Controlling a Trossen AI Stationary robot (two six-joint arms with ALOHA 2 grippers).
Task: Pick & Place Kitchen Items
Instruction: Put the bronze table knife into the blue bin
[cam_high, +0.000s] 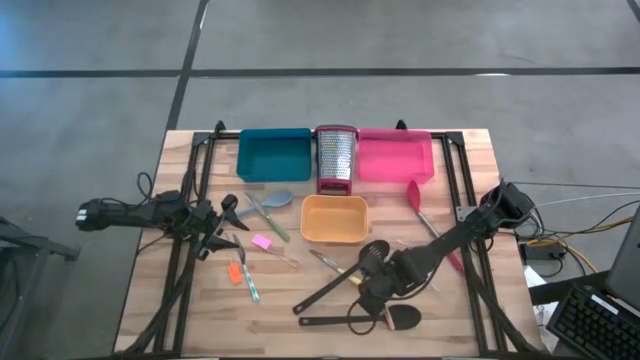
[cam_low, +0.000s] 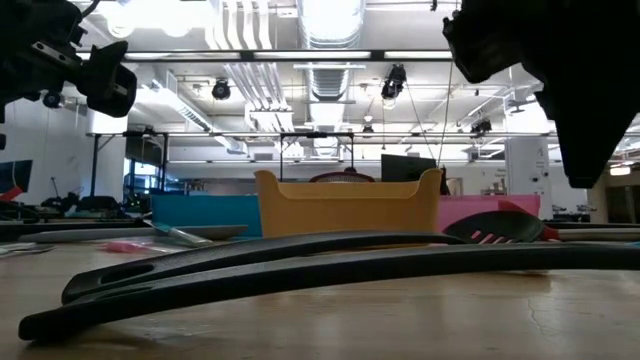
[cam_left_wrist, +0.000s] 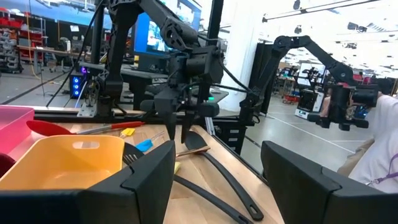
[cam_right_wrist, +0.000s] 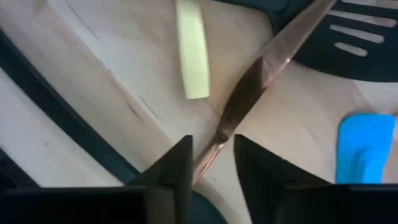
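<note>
The right tool (cam_right_wrist: 212, 163) straddles the thin metal utensil (cam_right_wrist: 249, 99) near the tabletop's front edge, fingers parted, handle running lengthwise away between them.

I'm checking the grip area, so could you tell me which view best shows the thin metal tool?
The right wrist view: the thin metal tool lies between the right gripper fingertips. The high view shows a sliver; the low view hides it.

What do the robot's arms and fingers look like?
Both arms are black, built from chunky jointed segments with cables running along them. The left gripper and right gripper each end in two dark, wedge-shaped fingers. No markings are visible on them.
</note>
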